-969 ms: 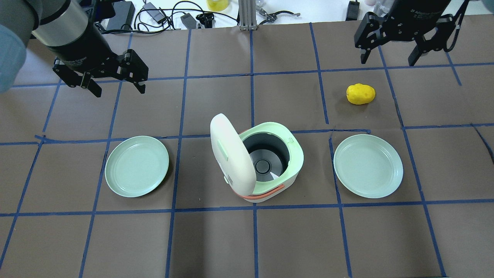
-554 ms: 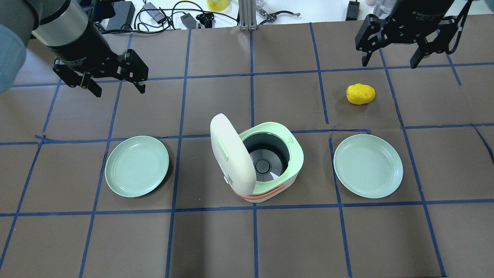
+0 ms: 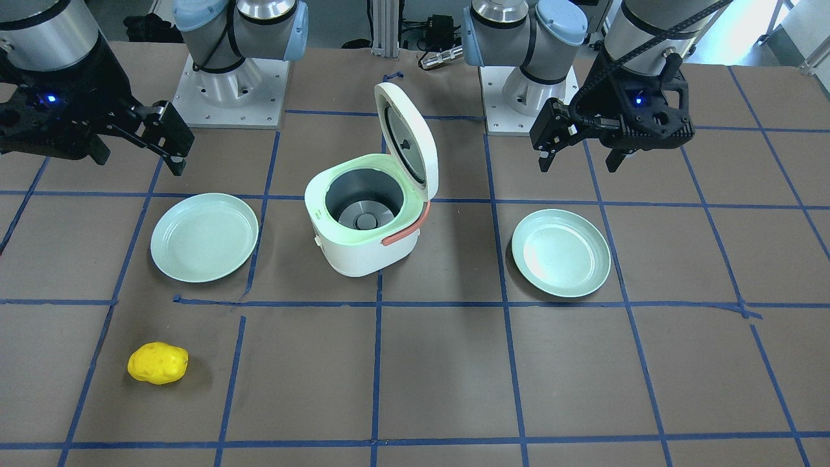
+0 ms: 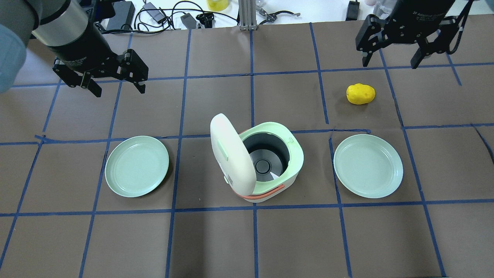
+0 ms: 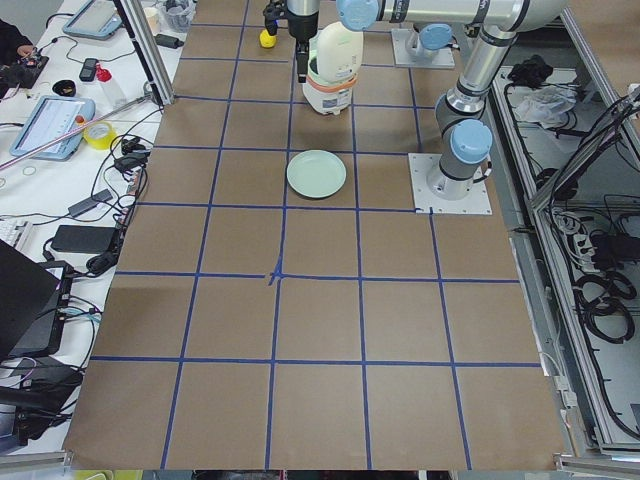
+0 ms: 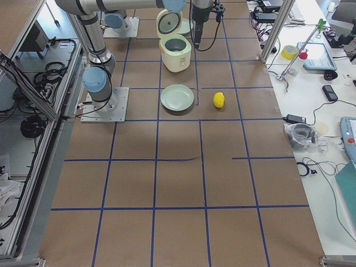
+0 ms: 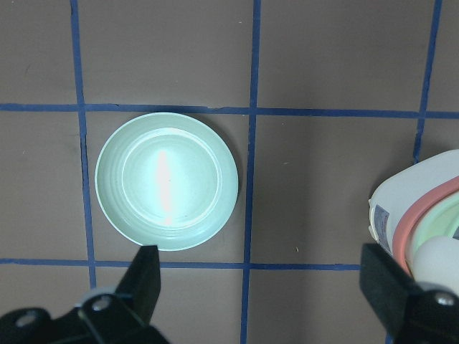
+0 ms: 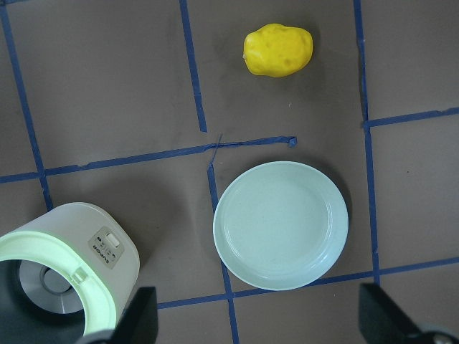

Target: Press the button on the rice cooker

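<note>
1. Shifting only a touch over the last second, the right gripper (image 4: 390,65) has stayed almost in place. It is raised high, with its fingers spread wide and nothing between them.
2. The left gripper (image 4: 119,90) has not moved. It hangs high over the left-hand half of the desk, its fingers released and empty too, and its wrist camera looks down on the left plate (image 7: 166,180).
3. The rice cooker (image 4: 295,154) has stayed put in the middle of the desk, between the left plate and the right plate (image 4: 368,166). Its lid (image 4: 229,154) stands fully open on the side toward the left end, exactly as a second ago.
4. The control panel (image 8: 107,247) with its small buttons sits on the cooker's white wall. That wall faces the right end and the far edge, roughly toward the yellow potato (image 4: 361,94).
5. Neither gripper is near the cooker, and the only motion is slight. With the lid already up, this could be either a withdrawal after a lid-release press or an approach. If a panel button is meant instead, the right arm is the better placed, and nearly all its travel remains.
</note>
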Controlling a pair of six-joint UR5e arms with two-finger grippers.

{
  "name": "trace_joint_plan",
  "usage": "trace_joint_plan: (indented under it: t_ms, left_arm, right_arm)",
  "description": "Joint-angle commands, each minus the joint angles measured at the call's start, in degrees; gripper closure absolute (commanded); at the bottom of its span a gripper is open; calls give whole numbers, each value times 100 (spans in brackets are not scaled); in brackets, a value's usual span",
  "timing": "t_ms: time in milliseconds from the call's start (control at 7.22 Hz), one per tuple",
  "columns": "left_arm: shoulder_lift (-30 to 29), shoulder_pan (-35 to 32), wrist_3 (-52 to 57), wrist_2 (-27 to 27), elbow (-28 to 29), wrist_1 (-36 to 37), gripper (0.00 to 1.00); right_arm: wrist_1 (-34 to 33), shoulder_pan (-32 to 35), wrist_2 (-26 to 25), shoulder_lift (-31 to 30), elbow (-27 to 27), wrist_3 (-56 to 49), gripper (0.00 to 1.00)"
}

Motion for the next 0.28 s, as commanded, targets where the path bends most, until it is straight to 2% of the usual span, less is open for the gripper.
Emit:
trace_joint_plan:
  t_ms: [0,138]
  left_arm:
    - [0,0,6,0,0,0,0]
    - [0,0,6,0,0,0,0]
  right_arm:
    - [-4,17,52,0,0,9,0]
    - [5,26,35,0,0,9,0]
